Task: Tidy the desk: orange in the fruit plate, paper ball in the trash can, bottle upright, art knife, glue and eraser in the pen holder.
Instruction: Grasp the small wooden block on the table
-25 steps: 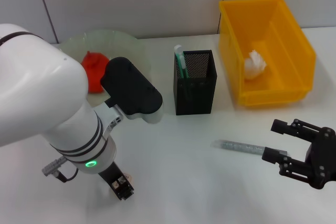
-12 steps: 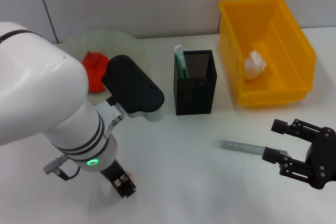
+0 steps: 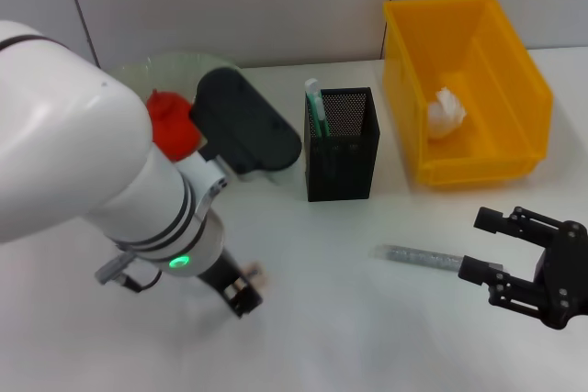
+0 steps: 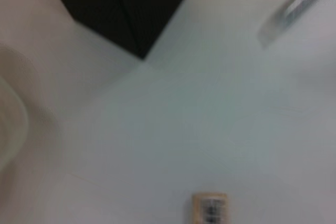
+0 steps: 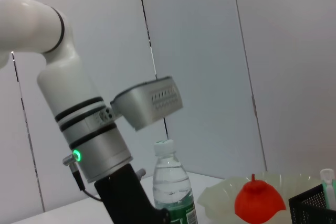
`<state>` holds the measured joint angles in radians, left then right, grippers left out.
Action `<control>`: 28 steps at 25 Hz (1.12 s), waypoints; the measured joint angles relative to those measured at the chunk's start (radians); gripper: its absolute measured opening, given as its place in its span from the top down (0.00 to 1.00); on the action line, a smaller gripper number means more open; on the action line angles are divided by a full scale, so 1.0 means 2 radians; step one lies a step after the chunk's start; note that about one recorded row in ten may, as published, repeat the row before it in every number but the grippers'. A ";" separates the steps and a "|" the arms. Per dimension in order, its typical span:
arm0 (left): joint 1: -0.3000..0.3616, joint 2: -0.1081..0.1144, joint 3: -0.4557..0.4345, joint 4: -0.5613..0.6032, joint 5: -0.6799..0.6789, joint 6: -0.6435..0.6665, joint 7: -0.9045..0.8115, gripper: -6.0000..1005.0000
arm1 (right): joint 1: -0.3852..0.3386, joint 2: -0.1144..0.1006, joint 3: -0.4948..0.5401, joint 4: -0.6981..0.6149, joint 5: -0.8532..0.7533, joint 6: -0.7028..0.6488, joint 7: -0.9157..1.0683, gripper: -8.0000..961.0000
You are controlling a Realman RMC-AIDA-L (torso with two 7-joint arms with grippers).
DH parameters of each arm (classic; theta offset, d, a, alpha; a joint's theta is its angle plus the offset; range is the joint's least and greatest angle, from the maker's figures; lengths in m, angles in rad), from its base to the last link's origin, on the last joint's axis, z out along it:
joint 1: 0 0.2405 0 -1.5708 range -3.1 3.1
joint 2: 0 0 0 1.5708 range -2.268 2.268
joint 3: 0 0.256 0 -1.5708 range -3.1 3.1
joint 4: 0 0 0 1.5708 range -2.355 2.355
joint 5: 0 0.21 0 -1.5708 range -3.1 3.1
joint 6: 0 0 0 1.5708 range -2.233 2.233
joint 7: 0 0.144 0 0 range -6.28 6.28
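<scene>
Left hand (image 3: 241,296) low over tabletop (image 3: 322,337), seemingly clamped on eraser (image 3: 254,274); next, carry to holder (image 3: 342,146). Right hand (image 3: 528,263) open, idle beside knife (image 3: 418,257).

Black mesh pen holder (image 3: 342,142), glossy yellow plastic trash can (image 3: 467,89), crumpled paper ball (image 3: 446,114).

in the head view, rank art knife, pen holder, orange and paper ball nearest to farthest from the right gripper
From the right gripper:
1. art knife, lying on the desk just to its left.
2. paper ball, in the yellow bin behind it.
3. pen holder, mid-desk.
4. orange, far left, on the fruit plate.
</scene>
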<state>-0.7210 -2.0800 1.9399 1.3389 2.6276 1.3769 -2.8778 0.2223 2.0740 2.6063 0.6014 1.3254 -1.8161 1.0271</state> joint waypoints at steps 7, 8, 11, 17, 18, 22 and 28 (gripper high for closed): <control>0.001 0.000 -0.011 0.019 0.000 -0.021 0.000 0.69 | 0.001 -0.001 0.000 0.000 0.000 0.001 0.000 0.28; 0.001 0.000 -0.011 0.020 0.000 -0.022 0.000 0.70 | 0.000 -0.001 0.000 0.000 0.000 0.001 0.000 0.28; 0.001 0.000 -0.011 0.017 0.002 -0.024 0.000 0.73 | -0.002 0.000 0.001 0.000 0.000 0.001 0.001 0.28; -0.001 0.000 -0.011 0.013 0.004 -0.027 0.007 0.72 | -0.004 0.000 0.001 0.000 0.000 0.002 0.001 0.28; -0.002 0.000 -0.010 0.010 0.004 -0.029 0.010 0.72 | -0.004 0.000 0.002 0.000 0.000 0.002 0.001 0.28; -0.007 0.000 -0.009 0.003 0.008 -0.035 0.011 0.67 | -0.004 0.000 0.002 0.000 0.000 0.003 0.002 0.28; -0.017 0.000 -0.005 -0.013 0.025 -0.046 0.019 0.52 | -0.004 0.000 0.002 -0.001 0.000 0.004 0.002 0.28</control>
<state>-0.7540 -2.0801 1.9305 1.3123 2.6779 1.2850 -2.8397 0.2147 2.0739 2.6093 0.6002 1.3253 -1.8088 1.0307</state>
